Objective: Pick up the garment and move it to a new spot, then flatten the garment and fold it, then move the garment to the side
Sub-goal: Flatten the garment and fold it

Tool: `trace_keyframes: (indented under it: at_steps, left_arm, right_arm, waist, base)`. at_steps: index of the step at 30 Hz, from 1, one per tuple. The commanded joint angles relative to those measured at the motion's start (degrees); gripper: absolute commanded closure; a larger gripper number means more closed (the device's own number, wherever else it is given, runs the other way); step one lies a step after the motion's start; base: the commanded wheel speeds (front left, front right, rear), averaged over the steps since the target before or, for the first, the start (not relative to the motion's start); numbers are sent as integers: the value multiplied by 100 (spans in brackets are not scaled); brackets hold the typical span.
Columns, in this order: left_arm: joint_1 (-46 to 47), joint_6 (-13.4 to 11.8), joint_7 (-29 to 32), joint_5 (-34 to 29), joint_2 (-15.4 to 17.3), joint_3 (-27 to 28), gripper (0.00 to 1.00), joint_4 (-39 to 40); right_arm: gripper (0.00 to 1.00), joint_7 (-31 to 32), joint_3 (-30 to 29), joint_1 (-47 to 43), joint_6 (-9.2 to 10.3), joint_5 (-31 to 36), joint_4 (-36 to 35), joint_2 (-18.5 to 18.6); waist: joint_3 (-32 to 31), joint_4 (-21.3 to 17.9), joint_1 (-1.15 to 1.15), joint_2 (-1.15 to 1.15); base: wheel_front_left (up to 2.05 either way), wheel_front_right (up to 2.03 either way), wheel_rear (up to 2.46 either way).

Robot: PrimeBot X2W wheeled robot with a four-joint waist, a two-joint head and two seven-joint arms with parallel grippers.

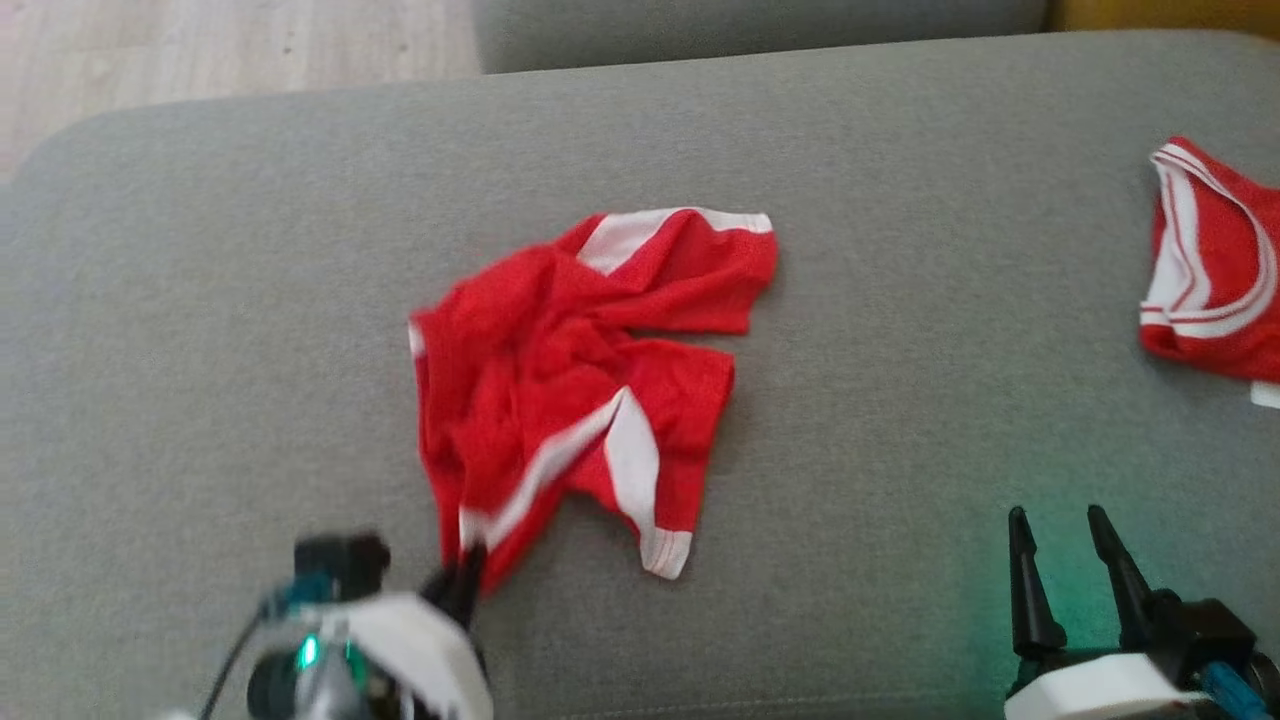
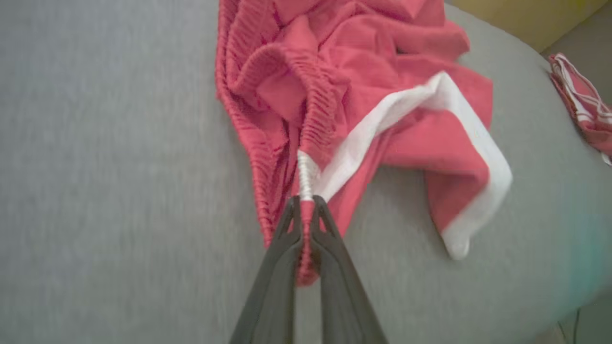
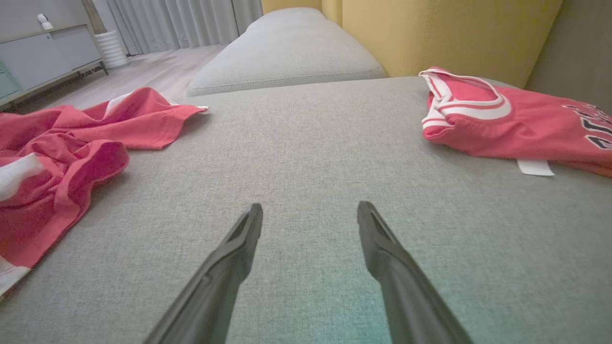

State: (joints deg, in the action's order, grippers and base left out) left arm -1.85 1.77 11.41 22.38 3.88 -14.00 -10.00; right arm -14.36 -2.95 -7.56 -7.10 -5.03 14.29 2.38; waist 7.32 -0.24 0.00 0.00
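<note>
The garment [image 1: 570, 390] is a pair of red shorts with white side stripes, lying crumpled in the middle of the grey cushion [image 1: 200, 300]. My left gripper [image 1: 465, 580] is at its near corner, shut on the gathered waistband. In the left wrist view the garment [image 2: 363, 95] spreads away from my left gripper [image 2: 306, 203], whose two dark fingers pinch the white and red elastic edge. My right gripper [image 1: 1060, 540] stands open at the lower right, apart from the cloth. In the right wrist view my right gripper [image 3: 310, 212] is over bare cushion, with the garment [image 3: 57, 162] to its left.
A second red item with white trim [image 1: 1215, 265] lies at the cushion's right edge; the right wrist view shows it as a folded jersey [image 3: 507, 124]. A second grey cushion [image 3: 287, 48] and a yellow backrest [image 3: 430, 28] lie beyond. Wood floor [image 1: 200, 50] is at the far left.
</note>
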Motion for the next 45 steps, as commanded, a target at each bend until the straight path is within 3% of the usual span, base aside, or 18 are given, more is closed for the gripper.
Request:
trace_keyframes:
  at_steps: [1, 9, 10, 12, 13, 14, 19, 24, 29, 35, 41, 45]
  left_arm:
    - [55, -52, 44, -12, 116, 205, 100, 387]
    - [-833, -483, 130, -173, 446, 454, 100, 822]
    - [-882, -485, 136, -168, 459, 452, 95, 814]
    - [-964, -475, 161, -171, 488, 424, 52, 805]
    - [-1004, -464, 194, -149, 486, 406, 10, 805]
    - [-1040, -454, 223, -122, 480, 390, 0, 819]
    - [-1236, -585, 160, -57, 404, 441, 0, 1099]
    - [-1367, -759, -288, -62, 257, 532, 0, 1509]
    - [-1305, -909, -1103, -256, 111, 484, 0, 1735]
    - [-1104, -1107, -2219, -673, 42, 405, 0, 1120]
    - [-819, -939, -2630, -1087, 39, 216, 0, 405]
    - [-674, -847, -2638, -1283, -14, 249, 0, 423]
  right_arm:
    - [0, -63, 120, 141, -39, 2, -185, 50]
    - [0, -63, 166, 155, -39, 53, -110, 50]
    - [0, -63, 179, 152, -39, 52, -96, 50]
    - [0, -63, 203, 145, -39, 47, -73, 50]
    - [0, -63, 208, 141, -39, 45, -62, 50]
    - [0, -63, 209, 135, -39, 44, -52, 50]
    - [0, -63, 212, 53, -39, 11, -14, 50]
    - [0, -63, 174, -40, -39, 17, -50, 50]
    - [0, -63, 105, -112, -39, 76, -182, 50]
    - [0, -63, 124, -155, -39, 117, -361, 50]
    - [0, -63, 264, -160, -39, 182, -480, 50]
    - [0, -63, 335, -145, -39, 156, -486, 50]
  waist:
    - [-2, 77, 0, 0]
    - [-139, 230, 0, 0]
    - [-165, 227, 0, 0]
    - [-213, 208, 0, 0]
    - [-239, 196, 0, 0]
    - [-267, 179, 0, 0]
    - [-483, 83, 0, 0]
    - [-677, 46, 0, 0]
    - [-820, 93, 0, 0]
    - [-946, 174, 0, 0]
    - [-966, 272, 0, 0]
    - [-971, 329, 0, 0]
  base:
    - [0, 0, 0]
    - [0, 0, 0]
    - [0, 0, 0]
    - [0, 0, 0]
    - [0, 0, 0]
    - [0, 0, 0]
    - [0, 0, 0]
    - [0, 0, 0]
    - [0, 0, 0]
    - [0, 0, 0]
    - [0, 0, 0]
    - [0, 0, 0]
